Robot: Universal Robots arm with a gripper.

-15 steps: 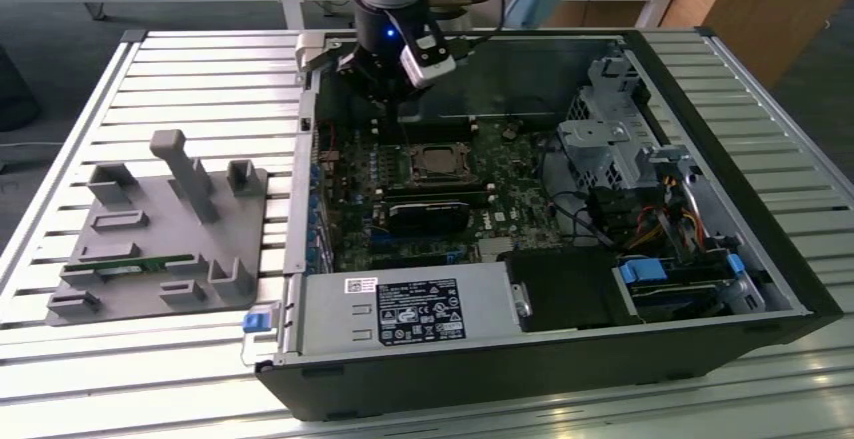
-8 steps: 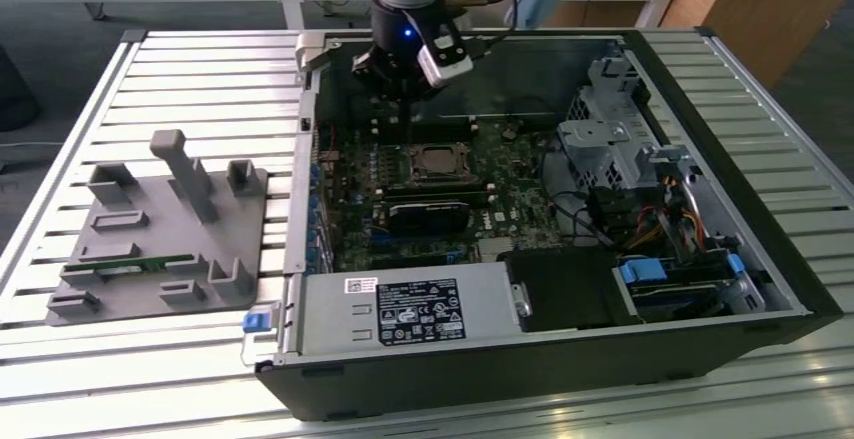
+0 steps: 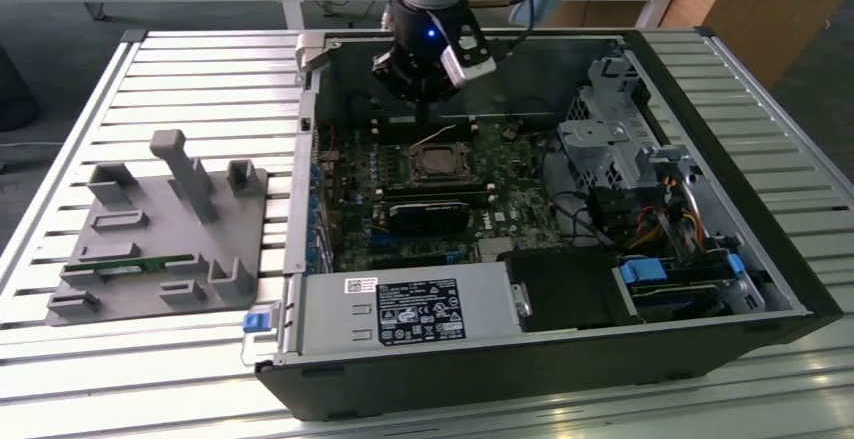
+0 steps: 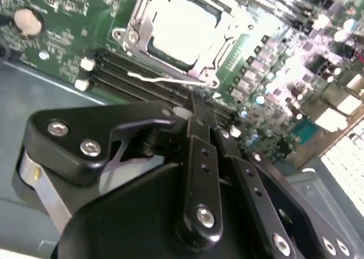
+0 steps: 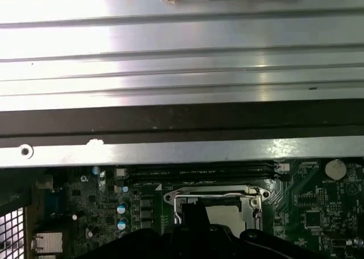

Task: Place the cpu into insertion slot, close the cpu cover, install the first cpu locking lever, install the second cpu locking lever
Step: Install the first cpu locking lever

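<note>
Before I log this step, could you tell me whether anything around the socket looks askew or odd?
Nothing looks damaged. The cpu sits flat in the insertion slot with the cpu cover down around it; one thin locking lever stands away from the frame.

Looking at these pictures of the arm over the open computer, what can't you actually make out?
- Whether the cpu cover is locked, from the first wrist view alone: its thin levers are small and partly hidden there.
- The near part of the cpu in the first wrist view: the gripper's dark body hides it.
- The insertion slot in the exterior view: too small for detail.
- The gripper there: its fingers blur into one dark shape against the case.
</note>
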